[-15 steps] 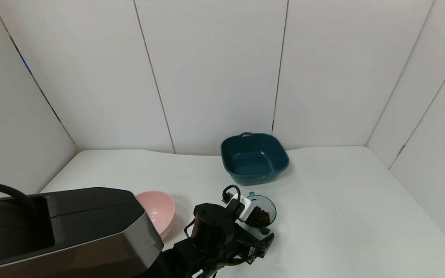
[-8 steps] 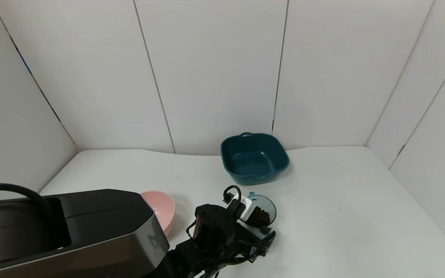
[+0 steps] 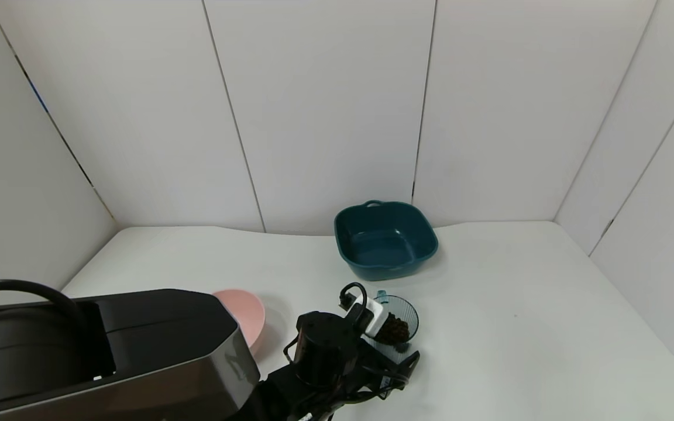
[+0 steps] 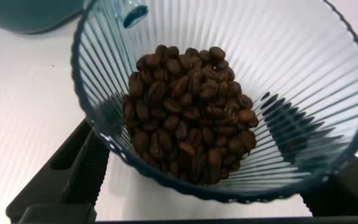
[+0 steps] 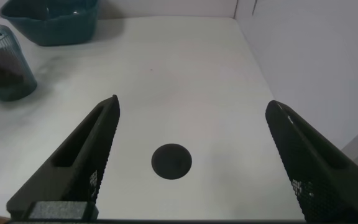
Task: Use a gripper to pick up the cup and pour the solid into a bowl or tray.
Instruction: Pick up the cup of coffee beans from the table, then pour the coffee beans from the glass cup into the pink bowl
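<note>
Fingers of the left tool stand wide apart, flanking the upright cup of beans.

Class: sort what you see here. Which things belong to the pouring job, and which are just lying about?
Job: left gripper, open around the cup; coffee beans inside it; pink bowl.

Lying about: teal dish; right gripper, open and idle above the table.

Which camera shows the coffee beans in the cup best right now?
The left wrist view: it looks straight down into the cup at the bean heap. The head view shows only a small dark patch behind the left tool. The right wrist view shows only the cup's side.
</note>
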